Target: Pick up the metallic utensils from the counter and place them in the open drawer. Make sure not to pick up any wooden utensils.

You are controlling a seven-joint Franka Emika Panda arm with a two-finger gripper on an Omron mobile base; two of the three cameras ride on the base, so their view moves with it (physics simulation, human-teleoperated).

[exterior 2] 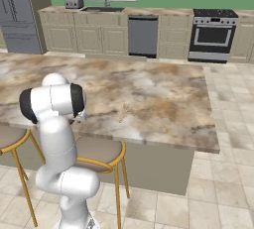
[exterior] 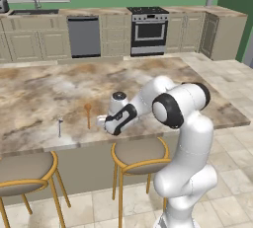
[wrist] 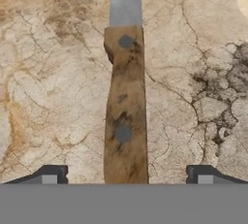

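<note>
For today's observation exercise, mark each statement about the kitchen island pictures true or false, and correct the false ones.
1. The pincer is open, its fingertips either side of the knife handle. True.
2. The knife lies flat on the counter. True.
3. The wooden spoon is held by the pincer. False: it lies on the counter, apart from the pincer.
4. The knife handle is blue plastic. False: it is brown with two rivets.
5. Stools stand by the island. True.
</note>
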